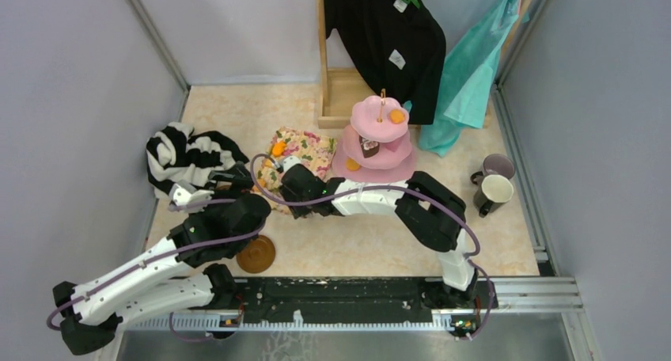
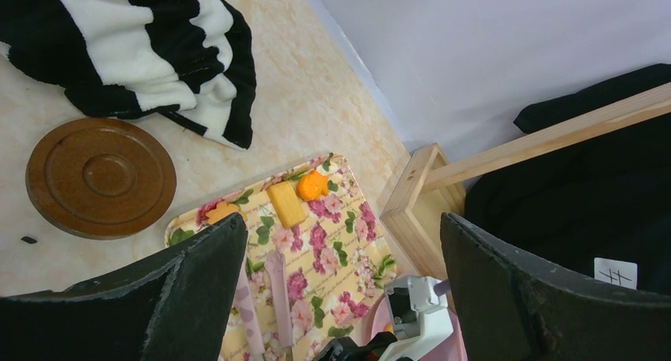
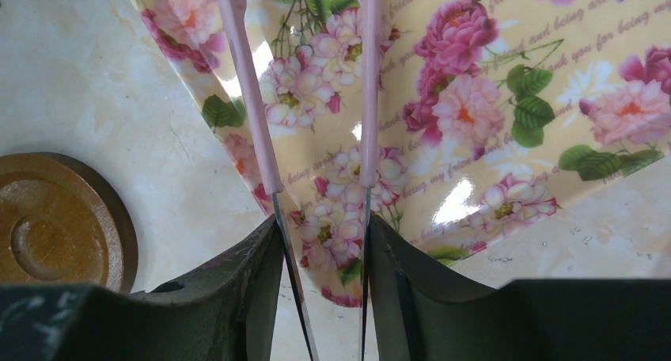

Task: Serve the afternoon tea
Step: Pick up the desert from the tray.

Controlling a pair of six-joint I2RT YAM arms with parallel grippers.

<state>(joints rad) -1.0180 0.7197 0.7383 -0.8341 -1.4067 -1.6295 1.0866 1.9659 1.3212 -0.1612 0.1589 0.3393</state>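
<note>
The pink three-tier cake stand [image 1: 380,139] stands at the back middle with an orange pastry [image 1: 396,116] and a brown one [image 1: 369,146] on it. A yellow pastry [image 2: 286,203] and an orange one [image 2: 312,186] lie on the floral-print tray [image 1: 312,151]. My right gripper [image 1: 291,179] is part open around pink-handled tongs [image 3: 253,100], whose arms point over the tray's near corner [image 3: 340,290]. My left gripper [image 2: 342,218] is open and empty above the tray's left side. A brown saucer [image 2: 100,177] lies left of the tray. The lilac mug [image 1: 496,168] and the cream mug [image 1: 494,191] stand at the right.
A black-and-white striped garment [image 1: 186,155] lies at the left. A wooden rack [image 1: 336,92] with a black garment [image 1: 396,36] and a teal cloth [image 1: 475,68] stands at the back. A saucer [image 1: 256,254] lies by my left arm. Walls close in on both sides.
</note>
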